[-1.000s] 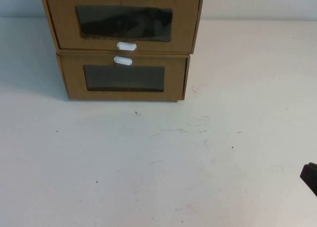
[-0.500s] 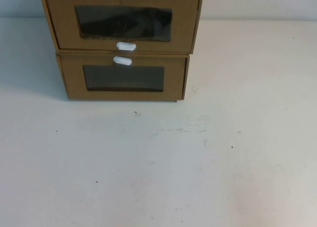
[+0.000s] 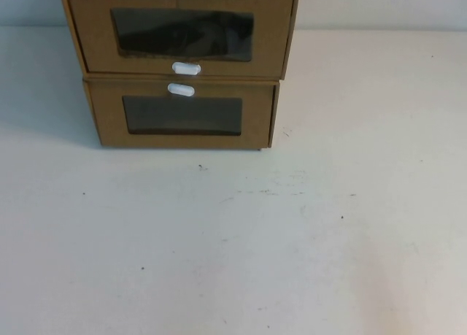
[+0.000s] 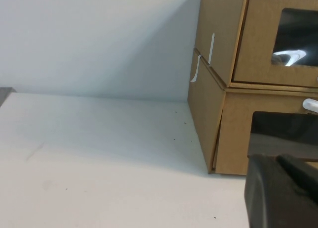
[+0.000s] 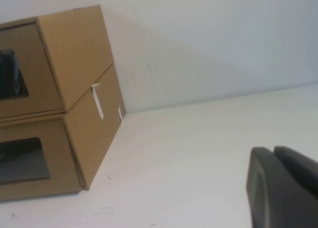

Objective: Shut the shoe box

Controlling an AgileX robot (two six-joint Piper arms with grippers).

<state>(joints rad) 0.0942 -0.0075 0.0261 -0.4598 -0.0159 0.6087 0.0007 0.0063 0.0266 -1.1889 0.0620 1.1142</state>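
The shoe box (image 3: 182,32) sits on a second box (image 3: 182,116) at the table's (image 3: 292,240) far edge, its front flush; the left tool (image 4: 283,193) and right tool (image 5: 283,188) hang low nearby. Whether either is spread, I cannot tell.

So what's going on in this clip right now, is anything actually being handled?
Nothing is being handled. Two brown windowed boxes sit stacked at the table's far edge. The shoe box, the top one with its white tab below the window, looks pushed in about flush. The lower box sits under it. Both arms are out of the high view; the left gripper and right gripper show only in their wrist views, touching nothing.
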